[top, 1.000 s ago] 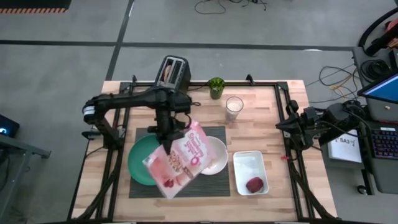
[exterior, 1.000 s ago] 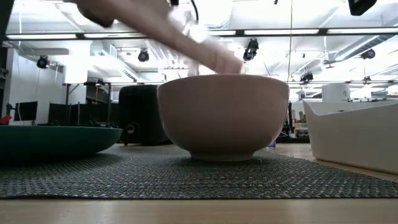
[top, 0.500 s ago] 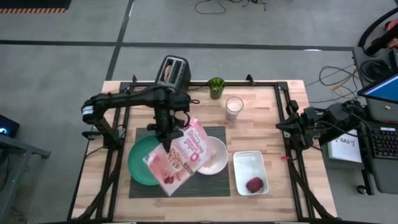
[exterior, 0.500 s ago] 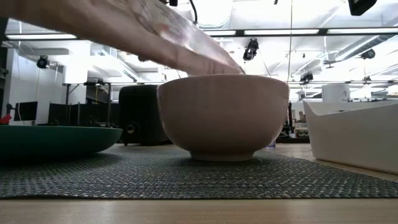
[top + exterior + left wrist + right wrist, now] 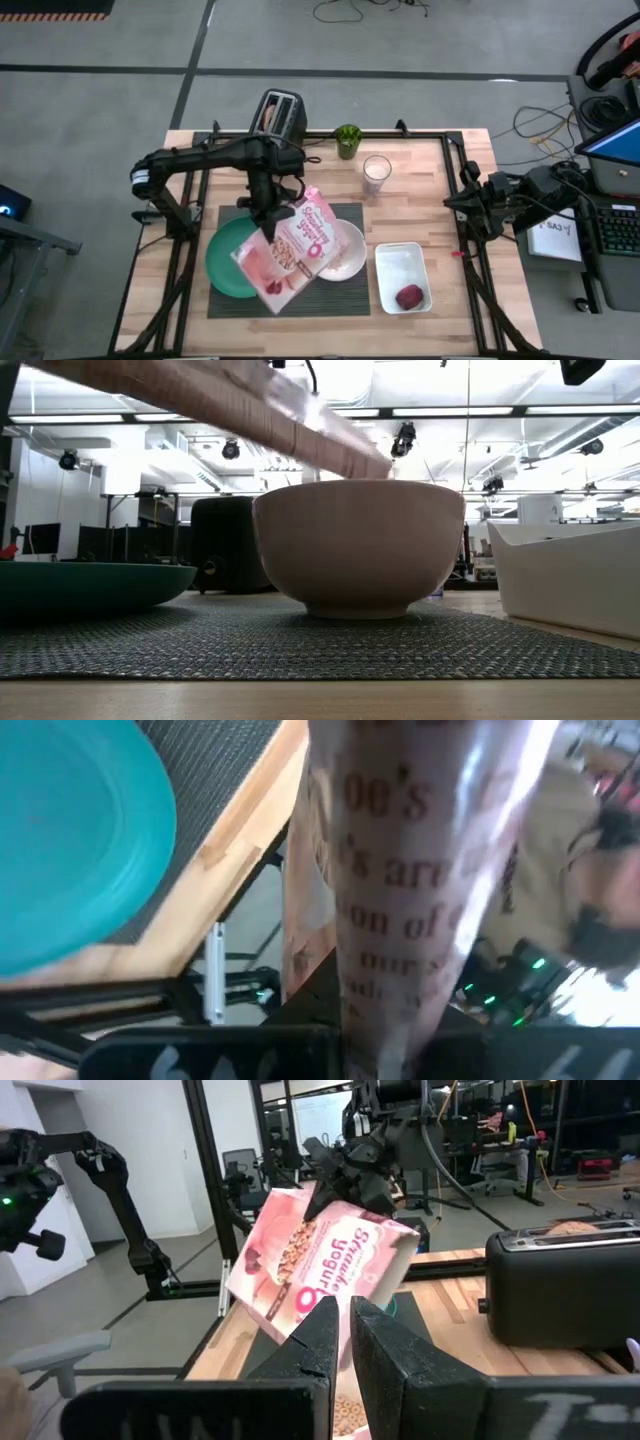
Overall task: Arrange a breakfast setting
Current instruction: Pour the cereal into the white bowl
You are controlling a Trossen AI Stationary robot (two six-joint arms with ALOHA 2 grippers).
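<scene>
Now the left gripper [image 5: 268, 212] is clamped on the cereal box [image 5: 290, 252], which hangs tilted below it, over the bowl [image 5: 345, 250] and plate [image 5: 225, 262]. Right gripper [image 5: 343, 1342] waits over the table's right side, fingers nearly together.

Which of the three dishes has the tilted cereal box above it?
The white bowl. The left gripper holds the cereal box tilted over its rim; the white dish lies apart, uncovered, and the green plate is overlapped only at its edge.

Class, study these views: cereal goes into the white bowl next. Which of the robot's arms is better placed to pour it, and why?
The left. Its gripper is already shut on the pink cereal box, tilted over the white bowl. The right gripper is parked at the table's right edge, empty.
</scene>
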